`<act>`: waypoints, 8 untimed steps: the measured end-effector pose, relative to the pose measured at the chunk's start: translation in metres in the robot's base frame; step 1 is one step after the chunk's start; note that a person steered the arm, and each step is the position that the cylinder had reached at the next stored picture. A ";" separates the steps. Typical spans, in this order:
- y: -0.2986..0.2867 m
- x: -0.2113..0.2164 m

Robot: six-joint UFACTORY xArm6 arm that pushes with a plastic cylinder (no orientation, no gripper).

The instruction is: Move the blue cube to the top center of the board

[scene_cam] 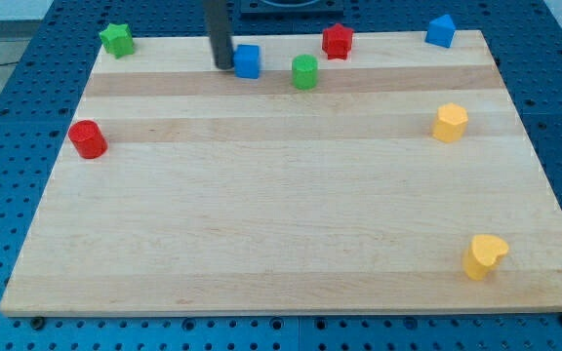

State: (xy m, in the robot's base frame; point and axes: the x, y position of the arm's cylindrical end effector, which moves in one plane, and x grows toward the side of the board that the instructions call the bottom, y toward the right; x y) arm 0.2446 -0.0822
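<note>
The blue cube sits on the wooden board near the view's top, a little left of centre. My tip is at the cube's left side, touching or nearly touching it. A green block stands to the right of the cube, and a red block further right near the top edge.
A green star-like block is at the top left corner and a red cylinder at the left edge. A second blue block is at the top right. Two yellow blocks, one at mid height and one near the bottom, stand on the right side.
</note>
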 end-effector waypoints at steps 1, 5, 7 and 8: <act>0.005 0.004; 0.064 0.042; 0.055 0.014; 0.038 0.022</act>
State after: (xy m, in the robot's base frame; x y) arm 0.2670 -0.0439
